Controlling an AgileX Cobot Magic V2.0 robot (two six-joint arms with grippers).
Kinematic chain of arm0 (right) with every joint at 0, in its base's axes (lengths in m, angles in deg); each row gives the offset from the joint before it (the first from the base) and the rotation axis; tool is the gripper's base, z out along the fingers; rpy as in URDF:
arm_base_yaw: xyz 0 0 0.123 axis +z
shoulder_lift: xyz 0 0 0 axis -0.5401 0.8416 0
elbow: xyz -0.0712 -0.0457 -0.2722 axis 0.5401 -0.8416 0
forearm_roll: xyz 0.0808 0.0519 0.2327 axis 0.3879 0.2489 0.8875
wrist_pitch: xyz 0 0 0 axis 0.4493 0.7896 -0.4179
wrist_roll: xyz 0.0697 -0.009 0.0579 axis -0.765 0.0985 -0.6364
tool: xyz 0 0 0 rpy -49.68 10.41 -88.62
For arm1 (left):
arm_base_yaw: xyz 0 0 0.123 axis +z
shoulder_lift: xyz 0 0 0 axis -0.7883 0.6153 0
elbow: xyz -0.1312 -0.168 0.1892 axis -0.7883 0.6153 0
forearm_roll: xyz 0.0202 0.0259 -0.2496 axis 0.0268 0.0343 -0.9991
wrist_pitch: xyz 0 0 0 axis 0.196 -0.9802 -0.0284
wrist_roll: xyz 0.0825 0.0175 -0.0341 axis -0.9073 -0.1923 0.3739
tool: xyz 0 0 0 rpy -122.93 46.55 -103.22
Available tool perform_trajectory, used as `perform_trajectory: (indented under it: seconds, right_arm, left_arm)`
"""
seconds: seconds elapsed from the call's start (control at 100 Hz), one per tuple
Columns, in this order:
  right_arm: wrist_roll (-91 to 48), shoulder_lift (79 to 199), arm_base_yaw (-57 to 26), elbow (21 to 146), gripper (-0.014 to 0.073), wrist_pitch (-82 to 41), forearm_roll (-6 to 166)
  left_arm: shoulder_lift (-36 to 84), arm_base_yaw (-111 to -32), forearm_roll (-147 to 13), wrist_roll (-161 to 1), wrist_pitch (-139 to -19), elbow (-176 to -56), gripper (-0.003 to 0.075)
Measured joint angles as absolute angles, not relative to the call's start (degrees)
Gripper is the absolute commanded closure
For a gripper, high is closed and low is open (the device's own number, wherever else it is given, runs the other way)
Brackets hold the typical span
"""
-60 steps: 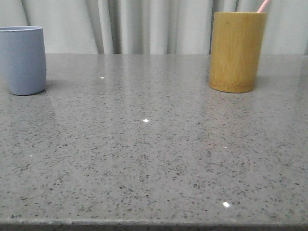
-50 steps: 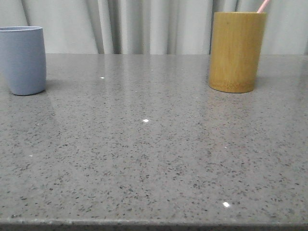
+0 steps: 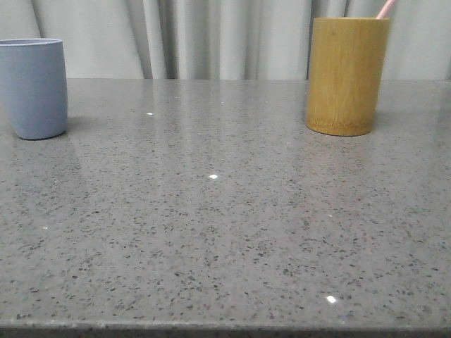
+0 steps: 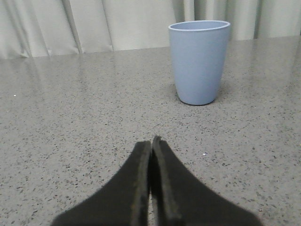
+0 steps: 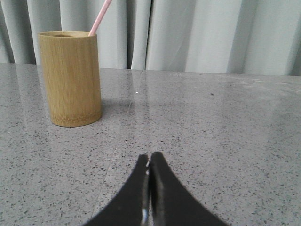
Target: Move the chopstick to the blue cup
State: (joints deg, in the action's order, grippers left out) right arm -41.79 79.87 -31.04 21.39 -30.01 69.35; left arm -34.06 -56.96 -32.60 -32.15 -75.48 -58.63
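Note:
The blue cup (image 3: 32, 88) stands upright at the far left of the grey table; it also shows in the left wrist view (image 4: 199, 61). A pale pink chopstick (image 3: 385, 8) sticks out of the yellow-brown bamboo holder (image 3: 345, 74) at the far right; only its slim upper end shows. Both also show in the right wrist view, the chopstick (image 5: 100, 17) leaning in the holder (image 5: 70, 78). My left gripper (image 4: 151, 141) is shut and empty, low over the table, short of the cup. My right gripper (image 5: 149, 157) is shut and empty, short of the holder. Neither gripper shows in the front view.
The speckled grey stone table (image 3: 211, 211) runs between the cup and the holder. A pale pleated curtain (image 3: 211, 35) hangs behind the table's far edge. The table's front edge shows at the bottom of the front view.

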Motion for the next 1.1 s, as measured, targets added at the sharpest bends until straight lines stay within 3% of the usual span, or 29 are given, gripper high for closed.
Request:
perform_trajectory:
  seconds: [0.32, 0.52, 0.84, 1.1]
  right_arm:
    - [-41.8, 79.9, -31.0, 21.5, 0.0662, -36.4, 69.4]
    - [-41.8, 81.4, -31.0, 31.6, 0.0662, -22.2, 69.5]
    - [-41.8, 95.6, -31.0, 55.9, 0.0662, 0.5, 69.6]
    - [-41.8, 103.0, -31.0, 64.6, 0.0662, 7.8, 70.2]
  left_arm:
    - [-34.1, -57.0, -34.3, -32.1, -73.1, -59.2, 0.0739]
    - [-32.3, -57.0, -36.6, -32.1, -80.3, -68.6, 0.0739]
    - [-12.2, -57.0, -42.9, -32.0, -104.8, -96.0, 0.0739]
    - [-0.6, -57.0, -44.8, -32.2, -113.5, -106.5, 0.0739]
